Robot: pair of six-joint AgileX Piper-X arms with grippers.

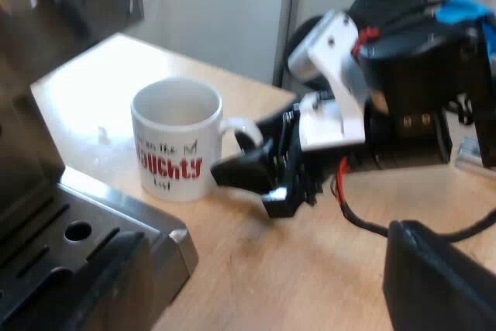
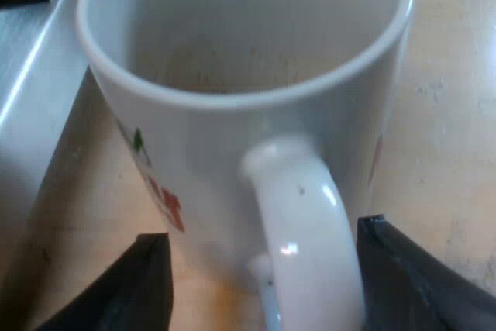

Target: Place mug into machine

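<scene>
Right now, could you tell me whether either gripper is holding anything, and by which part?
Nothing is held yet: the right gripper has its open fingers either side of the handle of the mug.

Ok so the mug (image 1: 177, 139) stands upright on the worktop (image 1: 256, 269), just beside the corner of the drip tray (image 1: 85, 246) at the foot of the espresso machine (image 1: 31, 184). It's next to the tray, not on it. The mug's handle (image 2: 302, 222) is turned toward the right gripper (image 2: 263, 277), which sits low over the worktop with its jaws spread, one on each side of the handle and the handle between them. The tray's edge runs close along the mug's side.
</scene>
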